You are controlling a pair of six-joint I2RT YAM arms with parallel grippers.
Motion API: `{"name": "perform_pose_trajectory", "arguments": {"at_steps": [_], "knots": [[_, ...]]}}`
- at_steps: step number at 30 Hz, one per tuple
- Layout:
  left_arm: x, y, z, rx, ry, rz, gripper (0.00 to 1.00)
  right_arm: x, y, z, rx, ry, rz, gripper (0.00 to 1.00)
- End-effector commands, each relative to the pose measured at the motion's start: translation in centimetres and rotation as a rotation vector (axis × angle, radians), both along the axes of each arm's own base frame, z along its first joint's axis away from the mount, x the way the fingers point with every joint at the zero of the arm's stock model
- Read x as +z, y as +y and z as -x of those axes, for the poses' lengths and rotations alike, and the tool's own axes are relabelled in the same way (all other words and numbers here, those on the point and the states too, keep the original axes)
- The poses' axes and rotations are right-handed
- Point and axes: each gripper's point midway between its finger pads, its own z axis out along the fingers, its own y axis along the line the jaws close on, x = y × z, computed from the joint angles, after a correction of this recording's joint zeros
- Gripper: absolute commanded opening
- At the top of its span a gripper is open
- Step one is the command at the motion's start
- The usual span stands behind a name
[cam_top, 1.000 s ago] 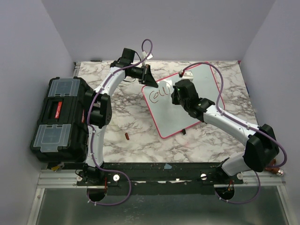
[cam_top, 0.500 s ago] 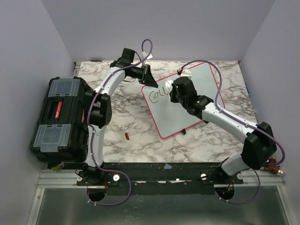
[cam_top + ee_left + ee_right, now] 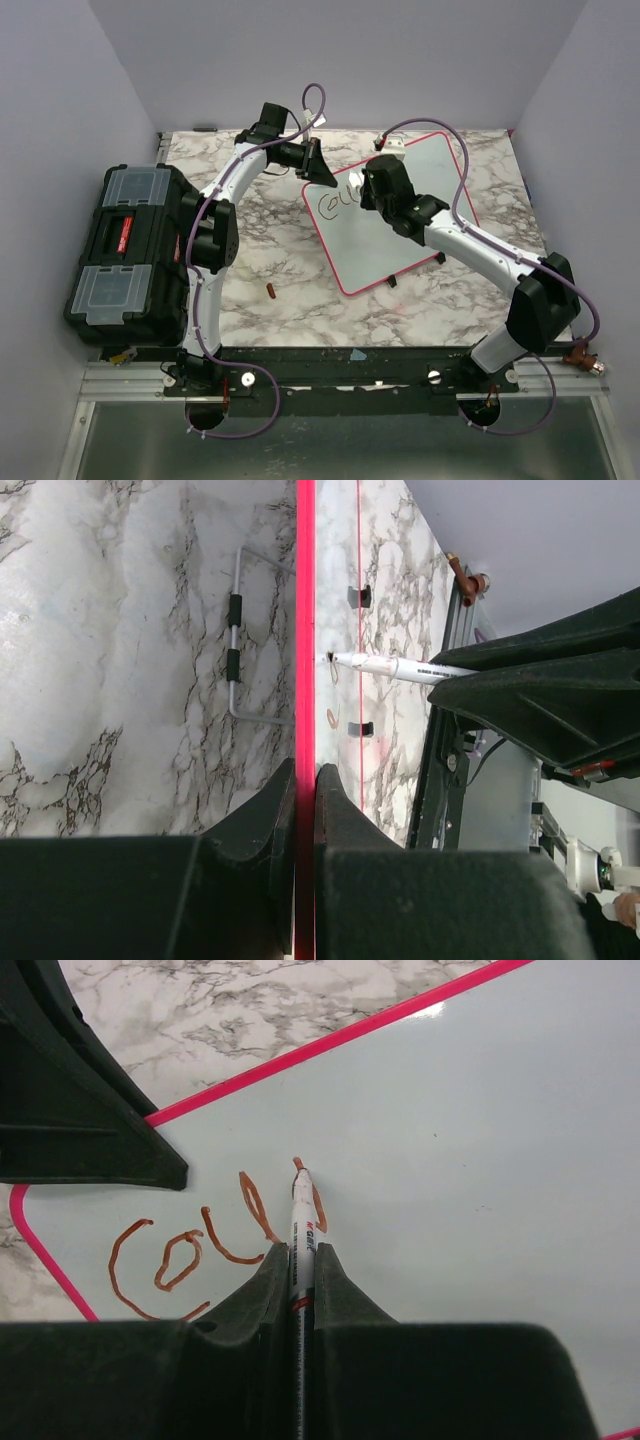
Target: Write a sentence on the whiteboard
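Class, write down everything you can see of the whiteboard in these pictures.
The whiteboard is a flat, glossy white rectangle with a thin pink-red rim and rounded corners. It stands askew, propped up at a slant, on the marble table. A few brownish handwritten letters, starting "Co", sit near its far left corner; the rest is blank. The left claw is shut on its rim at that corner, and the marker held in the right claw appears to touch its surface at the last stroke.
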Motion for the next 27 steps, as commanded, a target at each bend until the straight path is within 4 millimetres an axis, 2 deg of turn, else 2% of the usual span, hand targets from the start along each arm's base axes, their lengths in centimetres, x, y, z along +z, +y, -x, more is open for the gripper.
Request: {"name": "perform_pose_trajectory", "arguments": {"at_steps": [1, 9, 15, 20, 24, 27], "knots": [[0.7, -0.4, -0.3, -0.043, -0.176, 0.005, 0.0, -2.8, -1.5, -0.1, -0.049, 0.067, 0.105, 0.01], [0.7, -0.4, -0.3, -0.043, -0.175, 0.005, 0.0, -1.8, -1.6, -0.7, -0.055, 0.049, 0.116, 0.01], [0.8, -0.4, -0.3, -0.043, -0.178, 0.005, 0.0, 1.6, -2.5, -0.9, -0.076, -0.018, 0.131, 0.01], [0.8, -0.4, -0.3, -0.046, -0.179, 0.005, 0.0, 4.7, -3.4, -0.3, -0.089, -0.073, 0.103, 0.01], [0.8, -0.4, -0.3, -0.045, -0.18, 0.006, 0.0, 5.9, -4.4, 0.4, -0.101, -0.128, 0.086, 0.01], [0.8, -0.4, -0.3, -0.044, -0.178, 0.006, 0.0, 5.9, -4.6, 0.9, -0.087, -0.145, 0.083, 0.01]]}}
